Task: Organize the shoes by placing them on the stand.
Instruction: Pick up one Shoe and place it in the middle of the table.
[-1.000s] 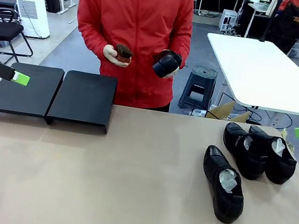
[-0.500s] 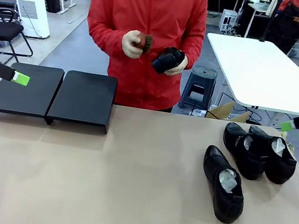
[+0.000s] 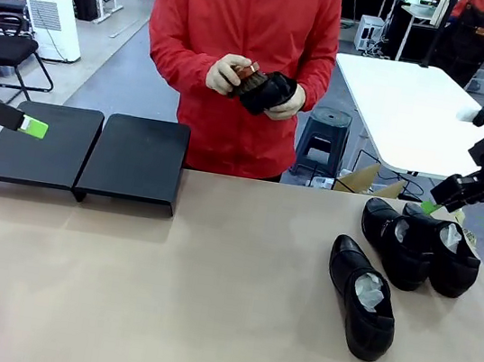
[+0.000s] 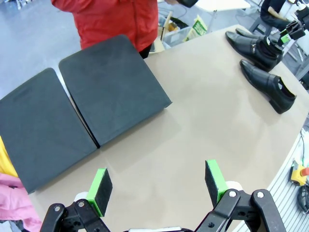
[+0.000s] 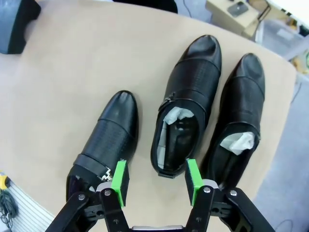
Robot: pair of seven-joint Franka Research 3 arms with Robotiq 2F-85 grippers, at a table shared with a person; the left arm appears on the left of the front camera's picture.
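Shoes (image 5: pixel 181 123) under spread right claw (image 5: pixel 156 182), left claw (image 4: pixel 157 186) spread near stand (image 4: pixel 111 87), person (image 3: pixel 244 17) holding brush (image 3: pixel 246 72), shoe (image 3: pixel 269 92)

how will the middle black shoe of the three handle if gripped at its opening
The glossy black leather slip-on shoe looks polished, so it may slip in the jaws. Its crumpled white paper stuffing probably keeps the upper from collapsing. Sitting flat on its sole, it seems unlikely to tip.
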